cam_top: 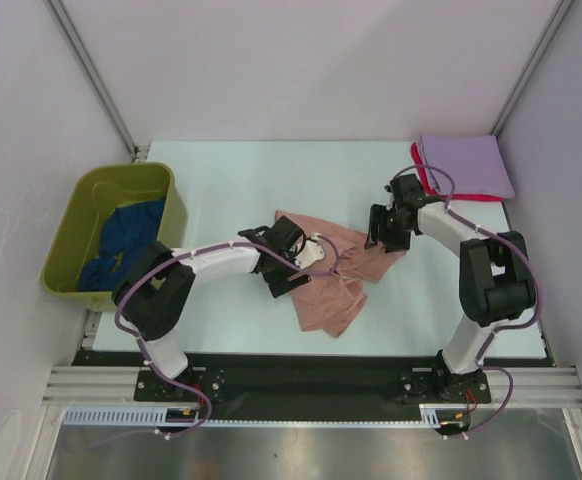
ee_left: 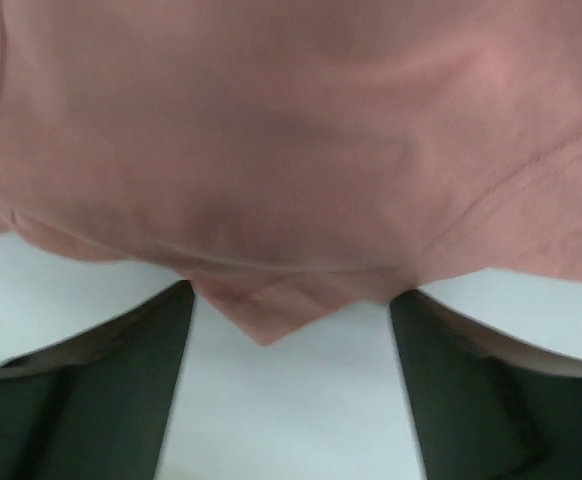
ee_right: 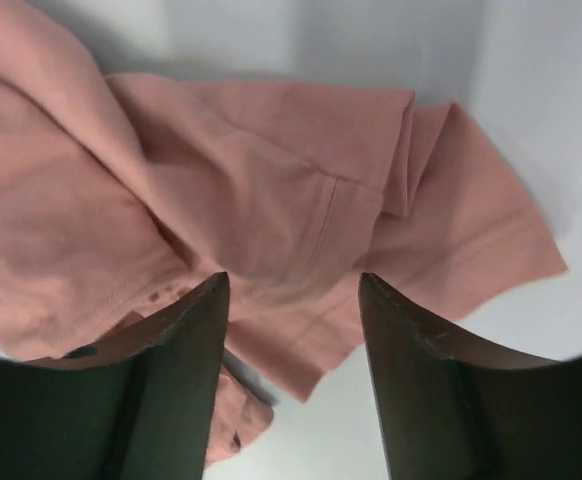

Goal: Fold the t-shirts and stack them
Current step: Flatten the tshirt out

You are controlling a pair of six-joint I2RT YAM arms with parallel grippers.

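The crumpled salmon-pink cloth t-shirt (cam_top: 328,300) lies lengthwise roughly far-to-near, with the left gripper (ee_left: 291,300) and right gripper (ee_right: 291,285) both spread wide over it.

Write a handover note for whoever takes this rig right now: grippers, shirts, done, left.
Left gripper: jaws open, at an edge of the salmon-pink shirt, not gripping.
Right gripper: jaws open, straddling the same shirt's far-right part.
Shirts: the salmon-pink shirt lies crumpled mid-table. The lavender shirt is folded on top of the red shirt in the far right corner. The dark blue shirt is bunched in the olive tub.
Done: lavender and red stacked.
Left: fold the salmon-pink shirt, fetch and fold the dark blue shirt, add both to the stack.
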